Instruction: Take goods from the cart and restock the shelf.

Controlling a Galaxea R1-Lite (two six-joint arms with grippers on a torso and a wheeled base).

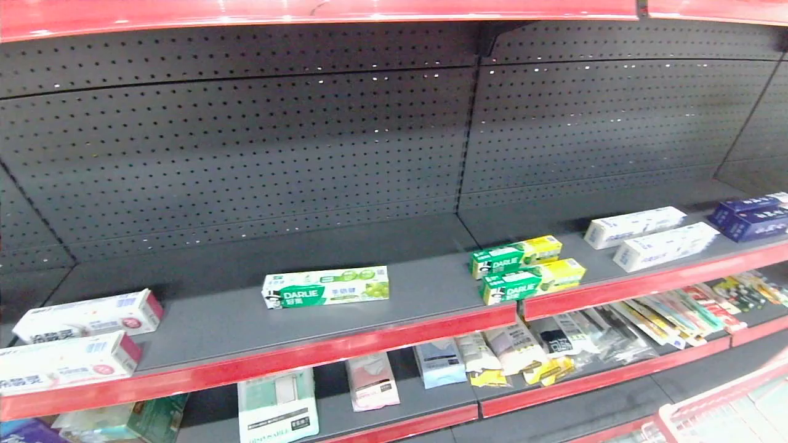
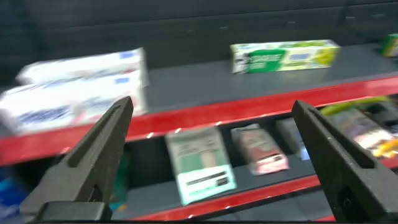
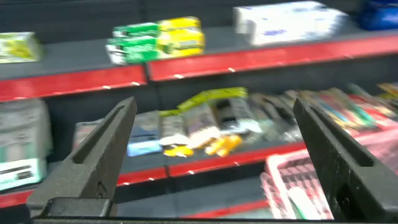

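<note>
Dark pegboard backs the red-edged shelf [image 1: 215, 320]. Left gripper [image 2: 211, 106] gapes wide, empty, facing white boxes [image 2: 81, 93]. Right gripper [image 3: 214, 104] is spread and empty too, pink cart [image 3: 292, 180] low nearby. Green toothpaste box [image 1: 326, 287] lies alone mid-shelf, and packets [image 1: 511, 354] crowd the tier below.

Matt metal shelving, glossy goods.
The shelf [image 1: 258, 320] looks like dark-grey painted metal with a matt finish, and so does its perforated back panel [image 1: 246, 141]. The red edge strip [image 1: 308, 354] is glossy. The toothpaste boxes [image 1: 325, 287] are smooth printed card, the packets [image 1: 492, 360] below shiny plastic film. The cart [image 1: 720, 394] looks like pink plastic lattice.
</note>
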